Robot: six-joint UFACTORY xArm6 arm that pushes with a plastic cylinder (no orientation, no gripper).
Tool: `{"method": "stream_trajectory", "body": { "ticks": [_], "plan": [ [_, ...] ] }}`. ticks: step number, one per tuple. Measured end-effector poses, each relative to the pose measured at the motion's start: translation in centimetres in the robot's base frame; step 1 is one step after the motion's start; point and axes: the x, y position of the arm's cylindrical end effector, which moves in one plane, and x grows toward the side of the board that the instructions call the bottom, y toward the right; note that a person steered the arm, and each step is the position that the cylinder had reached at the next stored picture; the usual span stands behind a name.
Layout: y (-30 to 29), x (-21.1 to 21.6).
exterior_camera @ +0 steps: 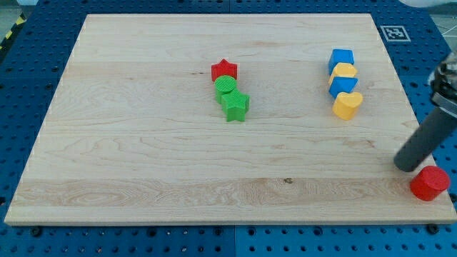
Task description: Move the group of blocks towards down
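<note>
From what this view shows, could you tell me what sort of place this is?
Probably a robotics lab bench: a wooden board on a blue perforated plate, a printed marker tag and small coloured blocks, my tip beside a red cylinder.

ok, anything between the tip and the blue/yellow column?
No. In the camera view, my tip sits beside the red cylinder at the view's lower right; the stretch of board up to the yellow heart, the column's lowest block, is bare wood.
</note>
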Motion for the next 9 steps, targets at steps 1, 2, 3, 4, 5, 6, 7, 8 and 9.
{"method": "stream_trajectory", "body": {
  "ticks": [1,2,3,4,5,6,7,8,9],
  "plan": [
    [-8.1,-1.9],
    [-16.7,-3.7],
    [-25.1,-6.1],
    [-31.3,-10.6],
    [-32.3,-15.9],
    [-30.6,-18.2],
    [-27.5,-19.0],
    [-25.7,-19.1],
    [-25.9,-18.3]
  ]
}}
